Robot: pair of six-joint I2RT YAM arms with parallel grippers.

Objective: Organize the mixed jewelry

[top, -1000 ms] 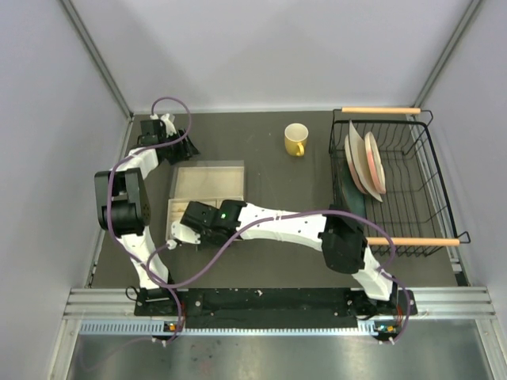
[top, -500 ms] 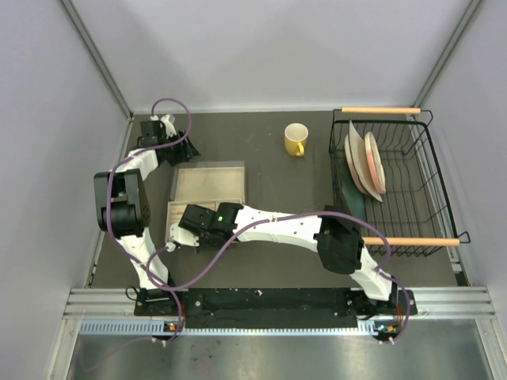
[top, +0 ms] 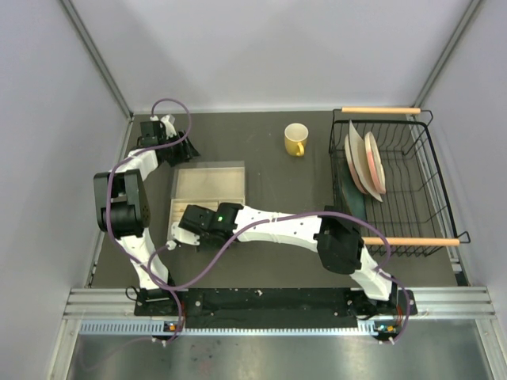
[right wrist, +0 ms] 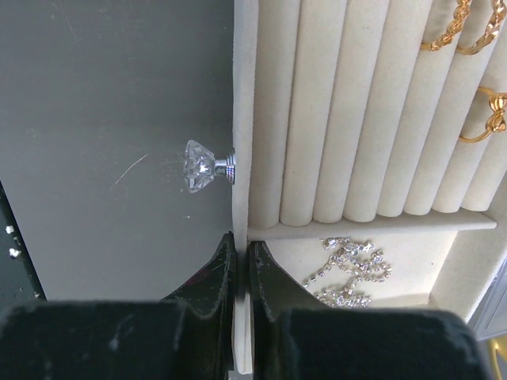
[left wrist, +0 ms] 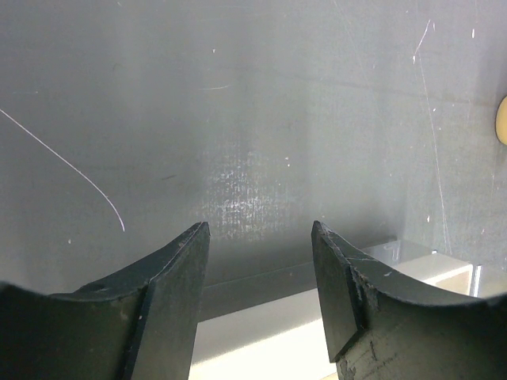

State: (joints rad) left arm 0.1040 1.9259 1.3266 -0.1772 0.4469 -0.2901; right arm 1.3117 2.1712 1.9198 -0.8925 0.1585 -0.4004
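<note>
Two hands | right hand [right wrist: 240, 245] clamped on drawer front [right wrist: 244, 119] | left hand [left wrist: 257, 237] apart | rings [right wrist: 451, 30] slotted | next: likely straight push shut

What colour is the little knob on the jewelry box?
Clear faceted crystal knob on a silvery stem; shows best in the right wrist view.

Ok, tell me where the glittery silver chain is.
Right wrist view: the glittery silver chain lies in an open compartment of the cream jewelry box, just below the ring rolls and right of the right tool, shut on its wall.
</note>
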